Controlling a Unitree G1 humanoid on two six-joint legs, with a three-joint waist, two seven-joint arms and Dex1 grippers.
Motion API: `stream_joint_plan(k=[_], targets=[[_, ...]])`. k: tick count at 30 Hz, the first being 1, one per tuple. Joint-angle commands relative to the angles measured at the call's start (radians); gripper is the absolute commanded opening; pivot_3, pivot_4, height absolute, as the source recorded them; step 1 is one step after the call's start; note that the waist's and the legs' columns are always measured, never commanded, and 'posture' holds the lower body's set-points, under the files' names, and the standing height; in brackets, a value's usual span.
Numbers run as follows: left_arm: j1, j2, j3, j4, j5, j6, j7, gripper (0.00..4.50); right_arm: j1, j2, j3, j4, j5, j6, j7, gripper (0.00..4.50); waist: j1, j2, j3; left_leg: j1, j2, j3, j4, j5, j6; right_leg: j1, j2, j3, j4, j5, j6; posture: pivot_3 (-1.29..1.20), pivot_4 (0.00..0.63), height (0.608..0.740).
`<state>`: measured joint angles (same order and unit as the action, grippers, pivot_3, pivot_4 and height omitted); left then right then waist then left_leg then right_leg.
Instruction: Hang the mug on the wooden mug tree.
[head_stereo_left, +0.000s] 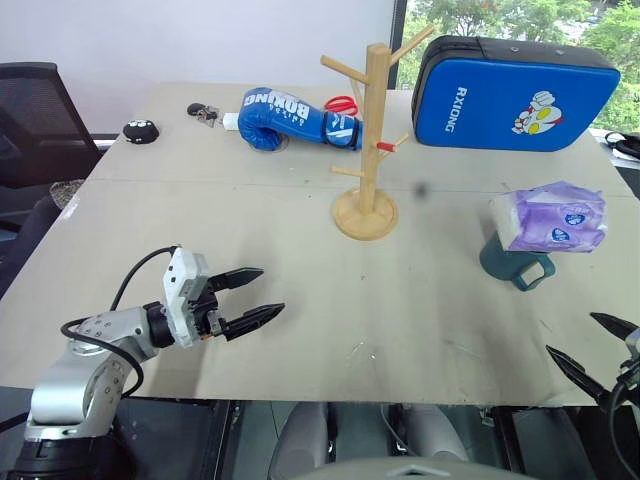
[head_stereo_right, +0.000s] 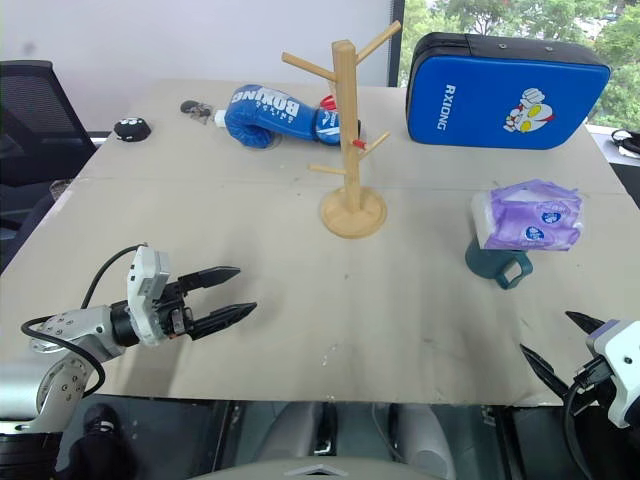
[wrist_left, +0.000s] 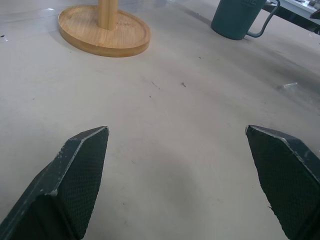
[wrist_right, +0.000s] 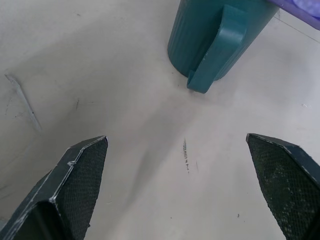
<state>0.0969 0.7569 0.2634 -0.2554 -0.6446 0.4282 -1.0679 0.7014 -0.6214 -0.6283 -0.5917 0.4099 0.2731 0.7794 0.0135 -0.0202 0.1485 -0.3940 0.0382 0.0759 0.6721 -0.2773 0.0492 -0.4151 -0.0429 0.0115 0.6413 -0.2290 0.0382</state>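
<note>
The teal mug (head_stereo_left: 513, 265) stands upright on the right side of the table, its handle (wrist_right: 218, 47) turned toward the front, with a purple tissue pack (head_stereo_left: 550, 216) lying on its top. The wooden mug tree (head_stereo_left: 368, 140) rises at the table's middle back, one peg carrying a small red bit. My right gripper (head_stereo_left: 592, 347) hovers open at the front right edge, a short way before the mug and apart from it. My left gripper (head_stereo_left: 255, 296) is open over the front left of the table, pointing toward the tree's base (wrist_left: 104, 36), with nothing between its fingers.
A blue boxing glove (head_stereo_left: 285, 118) and red scissors (head_stereo_left: 342, 104) lie behind the tree. A blue padded case (head_stereo_left: 512, 95) stands at the back right. Small dark items (head_stereo_left: 141, 131) sit at the back left. An office chair (head_stereo_left: 35, 120) is off the left side.
</note>
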Motion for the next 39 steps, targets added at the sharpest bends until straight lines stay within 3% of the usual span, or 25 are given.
stream_joint_plan(k=[1,8,14,24,30,39], targets=[[-0.050,0.004,-0.009,-0.036,-0.029,0.004,-0.016,4.50,-0.062,-0.036,-0.015,-0.078,0.016,0.056,-0.047,4.49,0.000,0.000,0.000,0.000,0.000,0.000,0.000,0.000,0.000,0.000,0.000,0.000,0.000,0.000,0.000,0.00,0.150,0.740],[-0.178,0.010,-0.081,-0.107,-0.118,0.047,-0.114,4.50,-0.263,-0.203,-0.069,-0.229,-0.007,0.222,-0.134,4.49,0.000,0.000,-0.001,0.001,0.000,0.000,0.001,0.000,0.000,0.001,0.005,0.000,0.001,0.001,-0.001,0.00,0.150,0.740],[-0.232,0.000,-0.111,-0.102,-0.123,0.064,-0.112,4.50,-0.383,-0.305,0.080,-0.268,-0.178,0.257,-0.204,4.49,-0.001,0.000,0.000,-0.002,-0.001,-0.001,0.001,0.000,0.000,-0.001,0.008,0.000,0.000,0.001,-0.001,0.00,0.150,0.740],[-0.212,-0.010,-0.099,-0.143,-0.147,0.087,-0.094,4.50,-0.505,-0.293,0.263,-0.159,-0.304,0.218,-0.215,4.49,-0.001,0.000,0.001,-0.002,-0.001,0.000,0.003,0.000,0.000,0.000,0.008,0.001,0.000,0.000,0.000,0.00,0.150,0.740],[-0.177,0.004,-0.054,-0.188,-0.233,0.110,-0.123,4.50,-0.570,-0.281,0.325,-0.075,-0.341,0.172,-0.208,4.49,-0.002,0.000,0.001,-0.002,-0.001,-0.001,0.002,0.000,0.000,0.000,0.008,0.001,0.001,0.001,-0.001,0.00,0.150,0.740],[-0.138,0.012,-0.027,-0.209,-0.245,0.112,-0.100,4.50,-0.670,-0.261,0.410,0.018,-0.369,0.126,-0.195,4.49,-0.002,0.000,0.001,-0.002,-0.001,-0.001,0.002,0.000,0.000,0.000,0.008,0.001,0.001,0.001,-0.001,0.00,0.150,0.740]])
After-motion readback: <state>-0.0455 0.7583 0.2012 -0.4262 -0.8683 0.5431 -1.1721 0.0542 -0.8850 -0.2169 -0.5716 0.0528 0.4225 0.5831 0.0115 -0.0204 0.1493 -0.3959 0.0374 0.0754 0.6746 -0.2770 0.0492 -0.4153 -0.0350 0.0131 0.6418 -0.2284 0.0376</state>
